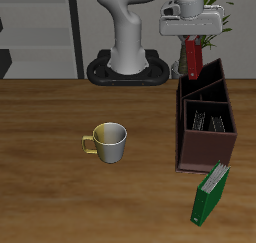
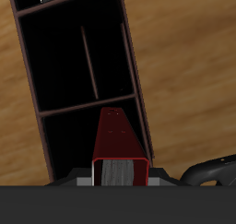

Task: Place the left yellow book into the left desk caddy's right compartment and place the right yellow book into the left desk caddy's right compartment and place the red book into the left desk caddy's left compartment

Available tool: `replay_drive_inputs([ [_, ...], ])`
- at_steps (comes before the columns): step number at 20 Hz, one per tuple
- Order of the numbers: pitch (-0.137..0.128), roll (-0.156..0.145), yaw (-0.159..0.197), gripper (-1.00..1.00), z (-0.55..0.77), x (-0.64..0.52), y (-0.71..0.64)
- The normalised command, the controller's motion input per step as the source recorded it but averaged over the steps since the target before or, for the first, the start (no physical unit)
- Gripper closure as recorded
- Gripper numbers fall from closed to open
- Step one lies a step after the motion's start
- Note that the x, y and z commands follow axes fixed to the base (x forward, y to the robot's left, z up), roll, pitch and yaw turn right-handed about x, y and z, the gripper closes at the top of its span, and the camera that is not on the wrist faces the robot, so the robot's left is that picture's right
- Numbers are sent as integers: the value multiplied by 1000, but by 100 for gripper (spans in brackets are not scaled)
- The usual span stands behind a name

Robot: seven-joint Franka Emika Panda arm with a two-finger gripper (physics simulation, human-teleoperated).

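My gripper point(image 1: 190, 35) is shut on the top of the red book point(image 1: 192, 57), a dark red hardcover that hangs upright, slightly tilted. It hangs above the farther-back section point(image 1: 203, 89) of the left desk caddy point(image 1: 181, 127), a near-black box with a middle wall. The two small yellow books point(image 1: 210, 119) stand side by side in the caddy's section nearer the table's front edge. In the wrist view the red book point(image 2: 118, 140) points down from my gripper point(image 2: 118, 177) over one dark section. A thin divider shows in the other section, beyond the middle wall point(image 2: 88, 106).
A green book point(image 1: 211, 192) stands upright on the table in front of the caddy, near the front edge. A grey mug with a yellow handle point(image 1: 108, 140) stands mid-table. The robot's base point(image 1: 128, 67) sits at the back, a potted plant point(image 1: 215, 22) behind the caddy.
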Motion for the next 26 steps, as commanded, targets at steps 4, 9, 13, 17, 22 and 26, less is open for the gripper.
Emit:
replay_drive_inputs([
  [4,35,29,-7,100,-136,-8,159],
  [9,17,13,21,100,-111,-14,25],
  [13,52,27,13,100,-202,-39,110],
  [17,19,1,-6,100,-92,17,3],
  [22,34,25,14,100,-160,-58,91],
  [26,31,14,-2,100,-108,57,117],
])
